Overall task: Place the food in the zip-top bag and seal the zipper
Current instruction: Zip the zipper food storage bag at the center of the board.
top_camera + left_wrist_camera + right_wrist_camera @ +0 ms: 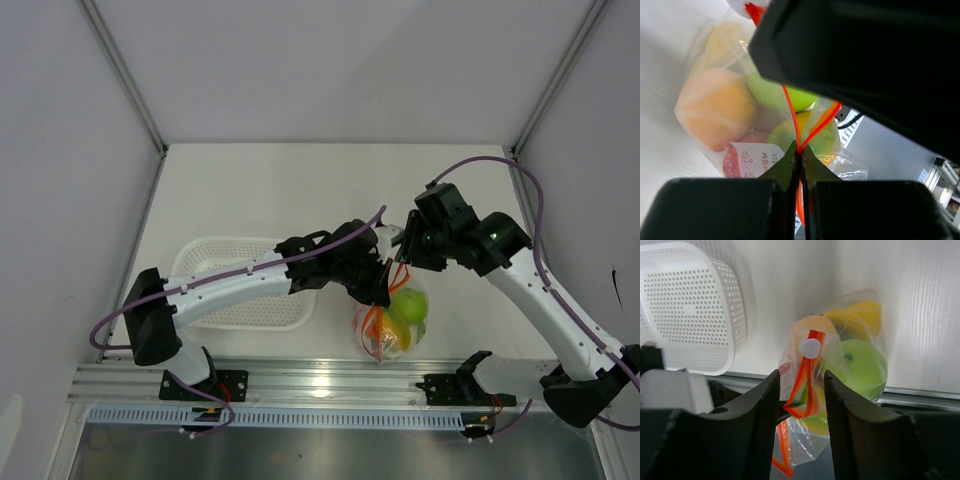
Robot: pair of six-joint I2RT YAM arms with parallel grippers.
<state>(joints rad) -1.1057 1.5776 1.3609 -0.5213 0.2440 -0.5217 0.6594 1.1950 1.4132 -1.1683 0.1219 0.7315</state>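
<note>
The zip-top bag (pixel 385 340), full of the food (pixel 412 305), is near the bench's (pixel 300 190) front edge beside a white basket (pixel 215 260), the left hand (pixel 799 150) clamped on its zipper (pixel 791 112), the right hand (pixel 801 377) spread apart around that strip.

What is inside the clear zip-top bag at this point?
Through the zip-top bag an orange fruit, green fruits and a yellow fruit are visible. Any smaller pieces behind or beneath these are covered, so the full contents cannot be confirmed.

Robot lab enclosure, white panel walls (pixel 330 60), aluminium rail (pixel 330 378), white table (pixel 300 190)
</note>
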